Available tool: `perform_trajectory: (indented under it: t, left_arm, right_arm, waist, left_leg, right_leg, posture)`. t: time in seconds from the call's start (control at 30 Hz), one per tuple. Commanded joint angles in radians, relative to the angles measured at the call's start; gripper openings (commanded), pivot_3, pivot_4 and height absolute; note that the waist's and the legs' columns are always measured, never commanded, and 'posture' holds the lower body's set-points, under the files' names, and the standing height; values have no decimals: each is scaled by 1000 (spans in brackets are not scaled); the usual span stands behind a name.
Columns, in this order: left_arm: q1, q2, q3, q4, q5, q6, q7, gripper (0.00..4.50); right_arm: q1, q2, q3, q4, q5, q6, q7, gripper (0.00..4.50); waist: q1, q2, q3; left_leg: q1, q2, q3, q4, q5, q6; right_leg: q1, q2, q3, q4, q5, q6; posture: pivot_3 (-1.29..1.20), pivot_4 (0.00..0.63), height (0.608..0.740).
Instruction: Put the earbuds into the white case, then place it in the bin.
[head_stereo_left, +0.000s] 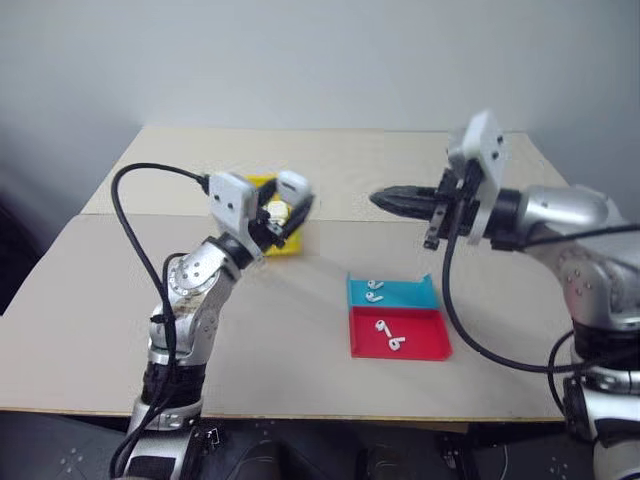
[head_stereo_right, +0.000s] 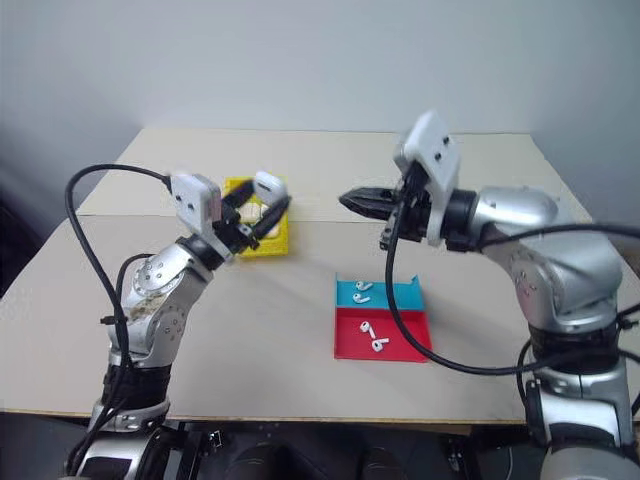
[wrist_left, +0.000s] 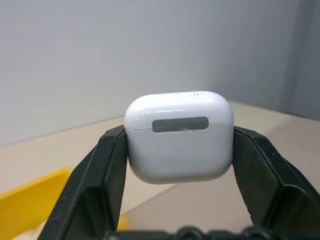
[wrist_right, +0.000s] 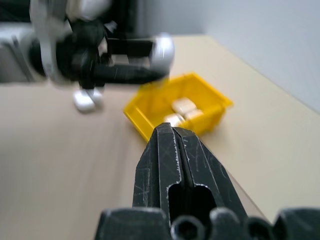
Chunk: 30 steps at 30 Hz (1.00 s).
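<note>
Small rounded white plastic case (wrist_left: 179, 137) between left hand (wrist_left: 180, 150) fingers: glossy, smooth. Fingers (wrist_left: 97, 175): matt black plastic. Yellow rectangular plastic bin (wrist_right: 177, 107): smooth. Beige counter (head_stereo_left: 300, 320): matt.

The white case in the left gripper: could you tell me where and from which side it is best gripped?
Grip the white case as the left gripper does now: across its two narrow ends, below the lid seam, coming roughly level from the side. Those flat, parallel sides suit the fingers, while the rounded lid stays free.
</note>
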Motion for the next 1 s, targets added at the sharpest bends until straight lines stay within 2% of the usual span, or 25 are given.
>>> perform_trajectory:
  t: [0.03, 0.2, 0.27, 0.37, 0.47, 0.53, 0.67, 0.77, 0.87, 0.93, 1.0]
  left_arm:
    - [-79, -13, 9, 104, 89, -1, 135, 2821]
    - [-192, -39, 40, 400, 100, -53, 185, 2821]
    - [-224, -44, 32, 534, 130, -107, 219, 3562]
    - [-244, -46, 26, 625, 136, -156, 205, 4404]
    - [-238, -48, 30, 618, 124, -219, 184, 4471]
    - [-204, -29, 15, 546, 123, -273, 130, 4471]
    - [-109, 37, 50, 290, 1, -153, -16, 4471]
    - [17, 164, 43, 39, -99, 9, -167, 4471]
    - [206, 356, 82, -221, -218, 135, -338, 4471]
    - [348, 475, 176, -378, -328, 205, -436, 4471]
    - [452, 546, 265, -481, -415, 258, -480, 4471]
  right_arm:
    - [4, 32, 12, -90, -17, 33, -87, 59]
    - [-5, 39, 55, -121, -32, 75, -124, 59]
    - [-13, 41, 57, -126, -26, 87, -129, 0]
    - [-18, 42, 51, -135, -19, 98, -134, 0]
    - [-19, 42, 38, -143, -9, 109, -140, 0]
    - [-13, 38, 27, -145, -2, 111, -140, 0]
    - [17, 47, -2, -156, 22, 100, -146, 0]
    - [64, 48, -10, -165, 17, 61, -135, 0]
    - [155, 30, -13, -173, -12, -12, -98, 0]
    - [242, 24, -24, -165, -40, -92, -75, 0]
    - [300, 26, -48, -161, -38, -128, -64, 0]
  waist:
    - [-5, 0, 0]
    - [-10, 0, 0]
    - [-12, 0, 0]
    - [-15, 0, 0]
    - [-17, 0, 0]
    - [-17, 0, 0]
    - [-24, 0, 0]
    - [-33, 0, 0]
    - [-41, 0, 0]
    - [-42, 0, 0]
    - [-39, 0, 0]
  left_leg:
    - [0, 0, 0, 0, 0, 0]
    - [0, 0, 0, -1, 0, 0]
    - [0, 0, 0, 0, 0, 0]
    - [-1, 0, 0, -1, 0, 0]
    - [-1, 0, 0, -1, 0, 0]
    - [-1, 0, 0, -1, 0, 0]
    - [-1, 0, 0, -1, 0, -1]
    - [0, 1, 0, -3, 2, -3]
    - [1, 1, 1, -4, 2, -3]
    - [1, 1, 1, -5, 2, -3]
    - [2, 1, 0, -5, 2, -3]
  right_leg:
    - [0, 0, 0, 0, 0, 0]
    - [0, 1, 0, 0, 0, 0]
    - [0, 1, 0, -1, 0, 0]
    - [0, 0, -1, -1, 0, 0]
    - [0, 0, -1, -1, 0, 0]
    - [0, 0, -1, -1, 0, 0]
    - [-1, 0, 0, 0, 0, 0]
    - [0, 1, 0, 0, 0, 0]
    - [-1, 1, 1, 0, 0, 0]
    - [-2, 1, 2, 0, 0, 0]
    - [-1, 0, 2, -1, 0, 0]
  posture:
    - [0, 150, 740]
    - [0, 150, 740]
    - [0, 150, 740]
    - [0, 150, 740]
    - [0, 150, 740]
    - [0, 150, 740]
    - [0, 150, 740]
    - [0, 150, 740]
    - [0, 150, 740]
    - [0, 150, 740]
    - [0, 150, 740]
